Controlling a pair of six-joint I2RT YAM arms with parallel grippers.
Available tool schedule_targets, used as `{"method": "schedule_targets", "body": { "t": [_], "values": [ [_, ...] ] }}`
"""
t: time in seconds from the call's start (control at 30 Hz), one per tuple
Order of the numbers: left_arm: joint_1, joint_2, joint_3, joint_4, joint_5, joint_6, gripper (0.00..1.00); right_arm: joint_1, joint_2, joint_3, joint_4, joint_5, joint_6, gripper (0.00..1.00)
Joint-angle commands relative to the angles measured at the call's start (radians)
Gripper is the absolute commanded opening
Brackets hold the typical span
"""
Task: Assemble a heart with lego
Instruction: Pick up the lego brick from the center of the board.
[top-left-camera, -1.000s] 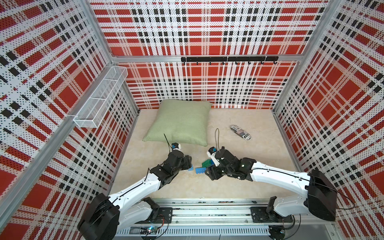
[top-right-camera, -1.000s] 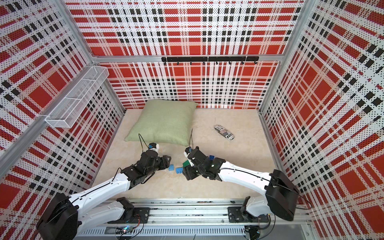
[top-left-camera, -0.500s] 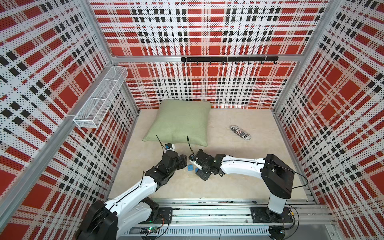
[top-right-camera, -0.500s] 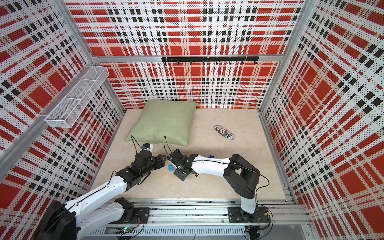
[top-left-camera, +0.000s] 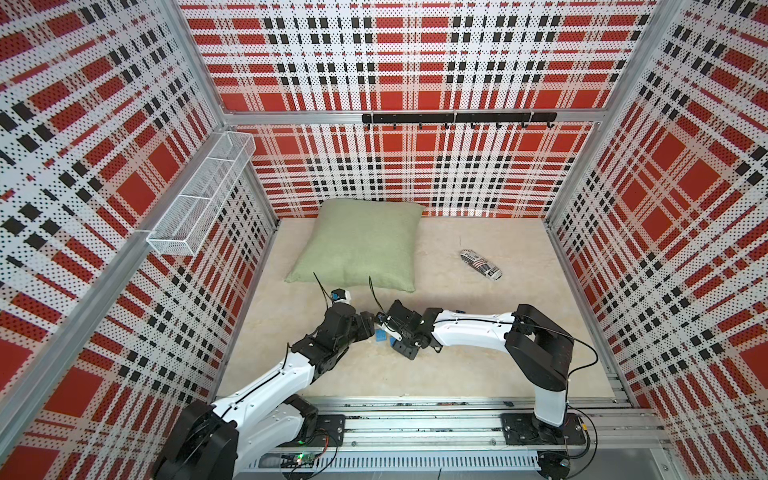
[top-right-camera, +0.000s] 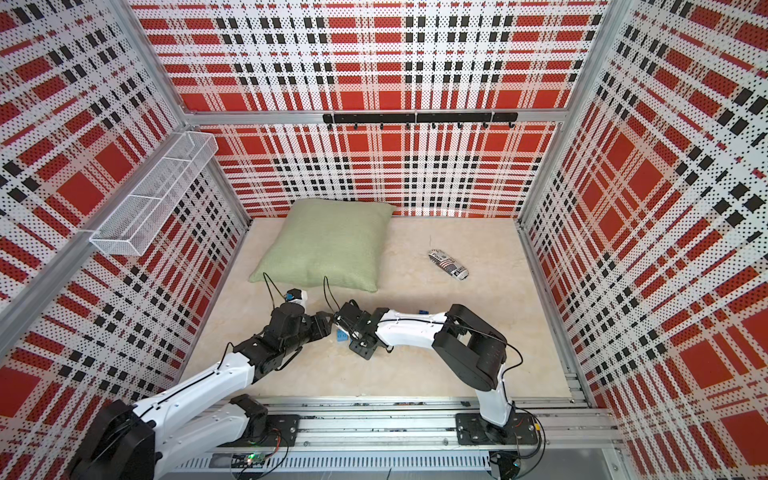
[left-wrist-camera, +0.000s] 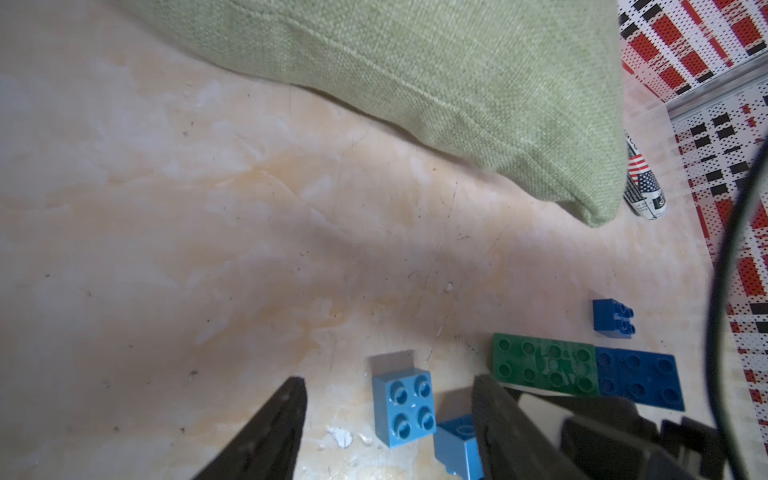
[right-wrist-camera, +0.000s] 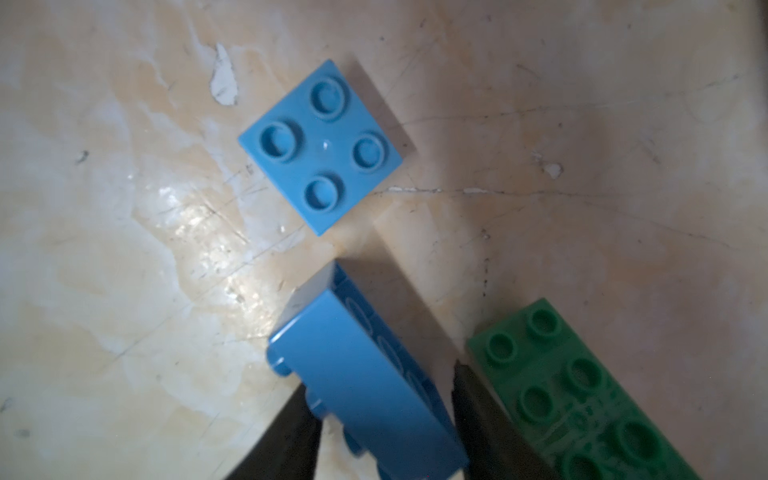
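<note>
In the left wrist view my left gripper (left-wrist-camera: 387, 379) stands open around a light blue lego brick (left-wrist-camera: 403, 407) that sits studs-up on the floor. My right gripper (right-wrist-camera: 380, 378) is closing on a blue brick (right-wrist-camera: 365, 374), which is tipped on its side just beside the light blue brick (right-wrist-camera: 322, 145). A green brick (left-wrist-camera: 544, 368) lies end to end with a dark blue one (left-wrist-camera: 640, 380), and a small dark blue brick (left-wrist-camera: 613, 324) lies apart. Both top views show the two grippers (top-left-camera: 370, 326) (top-left-camera: 388, 328) nearly touching over the bricks (top-right-camera: 341, 336). No heart is in view.
A green pillow (top-left-camera: 361, 241) lies just behind the grippers. A printed can (top-left-camera: 481, 264) lies at the back right. A wire basket (top-left-camera: 199, 199) hangs on the left wall and a hook rail (top-left-camera: 457, 118) on the back wall.
My right arm has swung left, folding at the elbow, up to the left gripper. Its jaws have narrowed onto the blue brick. The left gripper shifted slightly left and stayed open.
</note>
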Motion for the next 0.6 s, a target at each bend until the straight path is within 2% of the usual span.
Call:
{"method": "schedule_targets", "body": {
  "t": [0.0,0.2,0.37,0.57],
  "values": [
    [0.007,-0.003,-0.008,0.029,0.013,-0.008,0.68,-0.008,-0.018,-0.026,0.02,-0.038,-0.003,0.43],
    [0.006,-0.006,-0.001,0.032,0.028,-0.008,0.68,-0.03,-0.082,-0.078,0.049,-0.114,0.014,0.28],
    [0.005,-0.039,0.011,0.039,0.06,-0.007,0.68,-0.061,-0.167,-0.12,0.062,-0.233,0.06,0.26],
    [-0.01,-0.116,0.007,0.159,0.16,0.018,0.72,-0.144,-0.388,-0.232,0.095,-0.45,0.194,0.28]
  ]
}}
